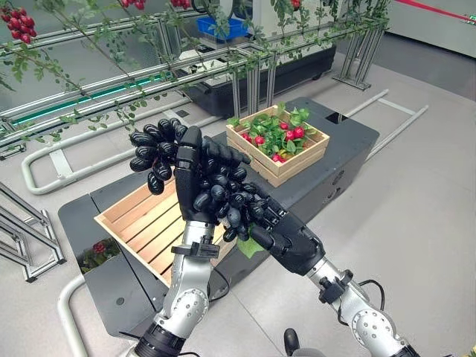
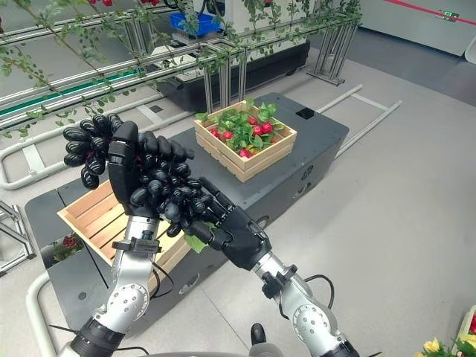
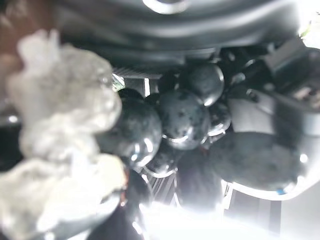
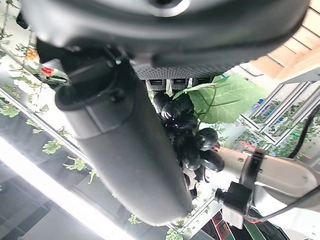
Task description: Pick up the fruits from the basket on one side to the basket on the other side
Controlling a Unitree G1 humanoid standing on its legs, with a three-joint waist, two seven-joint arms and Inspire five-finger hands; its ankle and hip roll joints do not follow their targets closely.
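Gripping one black grape bunch [image 1: 160, 152], left hand curled fingers around it, right hand open under it, above the empty wooden crate [image 1: 141, 223].

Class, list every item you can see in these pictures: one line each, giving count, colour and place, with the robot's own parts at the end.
Grape bunch: one, black, held up between both hands above the near crate; a green leaf hangs from it.
Near crate: one, pale wood, slatted, on the dark platform, under the hands.
Far crate: one, pale wood, further along the same platform.
Red fruits: several, red among green leaves, in the far crate.
Frame: one, silver metal with leafy vines, behind the platform.
Blue bin: one, far back.
Left hand: dark, upright, fingers curled round the grapes.
Right hand: dark, fingers open at the bunch's lower part.
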